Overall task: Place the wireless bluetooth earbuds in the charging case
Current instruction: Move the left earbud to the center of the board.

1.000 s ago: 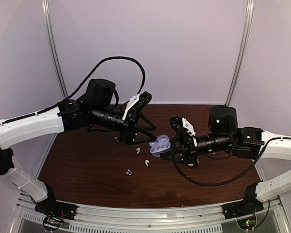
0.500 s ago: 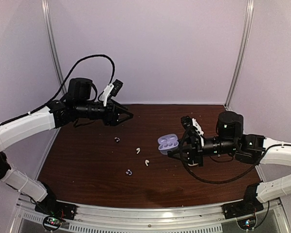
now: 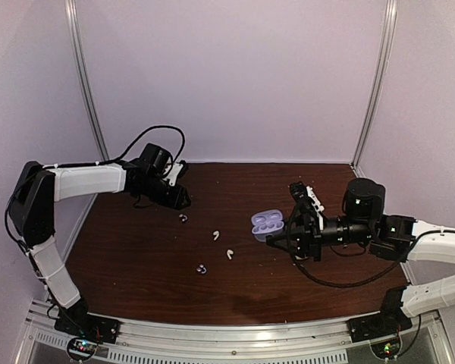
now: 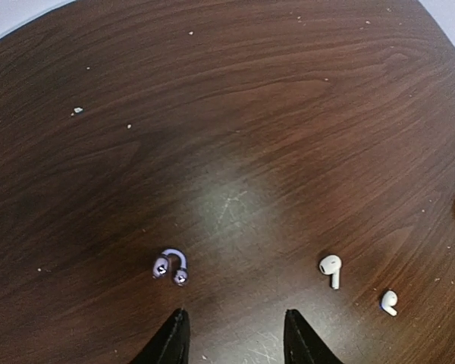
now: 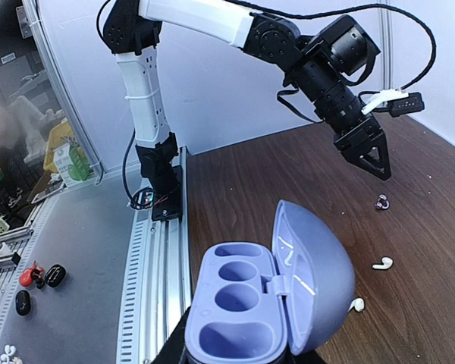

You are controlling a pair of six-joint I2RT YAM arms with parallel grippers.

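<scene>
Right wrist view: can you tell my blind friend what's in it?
An open bluish-purple charging case fills the front, its slots empty. Behind it, purple earbuds and two white earbuds lie on the dark wooden table, with the left gripper hanging over the purple ones.

- Two white earbuds (image 3: 216, 235) (image 3: 230, 254) are lying on the one table (image 3: 121, 262).
- Two bluish-purple earbuds (image 3: 183, 218) (image 3: 202, 268) are lying at ten and seven o'clock from the white pair.
- One charging case (image 3: 267, 223) is showing at two o'clock from that pair.
- Two robot arms, the left arm (image 3: 83, 180) and the right arm (image 3: 440, 235), are reaching in.
</scene>
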